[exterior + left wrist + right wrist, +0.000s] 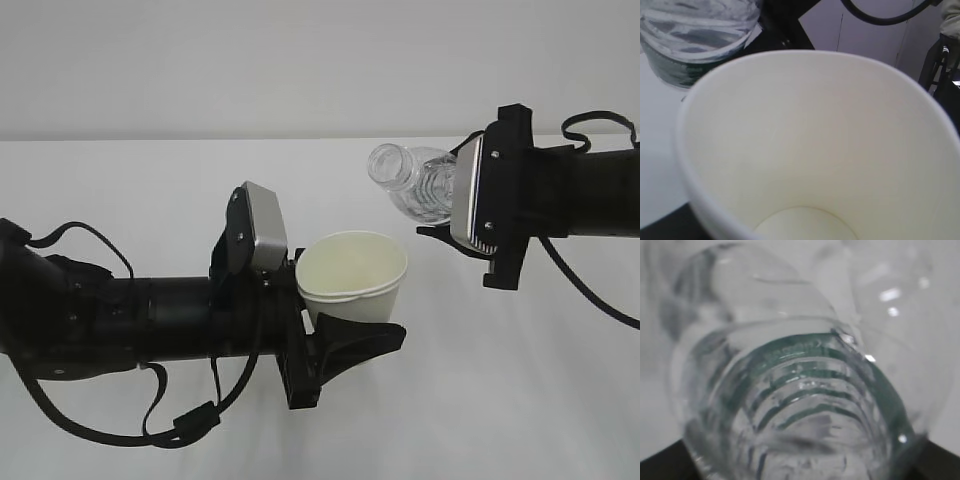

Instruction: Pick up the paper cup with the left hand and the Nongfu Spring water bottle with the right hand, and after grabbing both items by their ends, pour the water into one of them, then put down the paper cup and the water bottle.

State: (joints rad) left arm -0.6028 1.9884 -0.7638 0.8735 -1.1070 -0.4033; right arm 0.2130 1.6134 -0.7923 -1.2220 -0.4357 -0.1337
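Paper cup [352,277] sits upright in the left claw [352,335], raised off the white bench [150,180], its black fingers pinching the cup near its base. The cream inside faces up and, seen from the left wrist, looks dry down to the round bottom [805,222].

Held by the right claw [462,235] at its lower end, the Nongfu Spring water bottle [412,180] lies tilted nearly level, above and just to the right of the cup. Its open neck points left and slightly up, apart from the cup's rim. The right claw's fingers are closed around the bottle; the grey-silver plate [467,190] on that wrist hides most of the body.

From the right wrist, the ribbed clear wall [800,405] fills the view with green tints showing through. Whether water lies inside cannot be told.
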